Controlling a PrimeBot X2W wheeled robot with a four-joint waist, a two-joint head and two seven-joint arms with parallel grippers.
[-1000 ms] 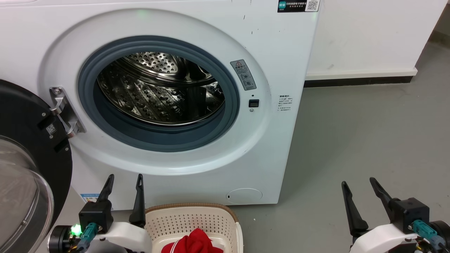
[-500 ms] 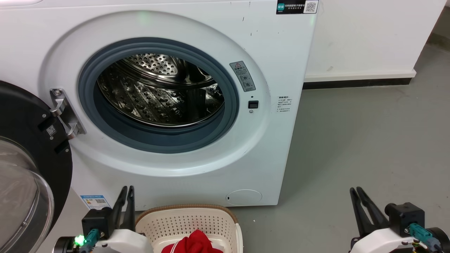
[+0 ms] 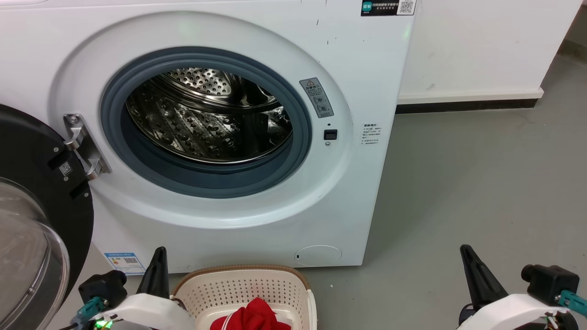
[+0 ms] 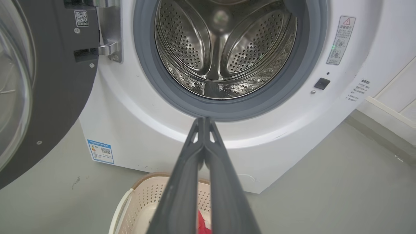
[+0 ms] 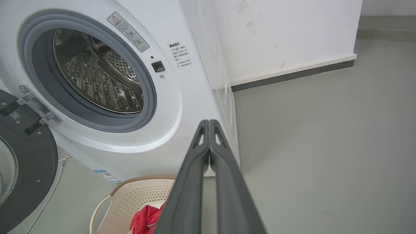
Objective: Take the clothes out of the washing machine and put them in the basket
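High on the washing machine [image 3: 353, 201] sits a QR sticker [image 3: 389, 7], seemingly Chinese-lettered.

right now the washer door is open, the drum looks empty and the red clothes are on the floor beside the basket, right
Not quite: the red clothes lie inside the basket, not on the floor beside it; the head view shows it. The washer door is open and the drum looks empty.
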